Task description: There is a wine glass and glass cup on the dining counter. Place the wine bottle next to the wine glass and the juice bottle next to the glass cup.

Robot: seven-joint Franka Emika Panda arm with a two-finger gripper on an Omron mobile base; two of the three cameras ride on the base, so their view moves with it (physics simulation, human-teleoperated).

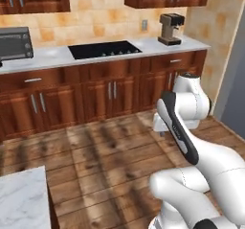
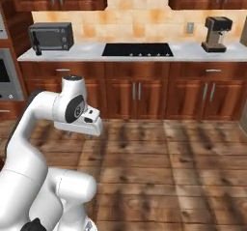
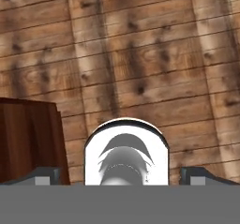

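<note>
1. Two fingertips of the tool [image 3: 121, 175] are spread wide, holding nothing, above the wood floor [image 3: 140, 54].
2. Far off, the wine bottle [image 2: 36, 45] stands upright on the back counter [image 2: 87, 52], at 9 o'clock of the microwave [image 2: 51, 36].

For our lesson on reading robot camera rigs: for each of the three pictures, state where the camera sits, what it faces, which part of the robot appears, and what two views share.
Left base view: behind the arm, to its left, facing the back counter; the arm rises lower right.
Right base view: behind, to its right, same counter; the arm rises lower left.
Hand view: on the hand, facing the wooden floor; the fingertips stand apart.
Shared: both base views show the cooktop, coffee machine and microwave.
</note>
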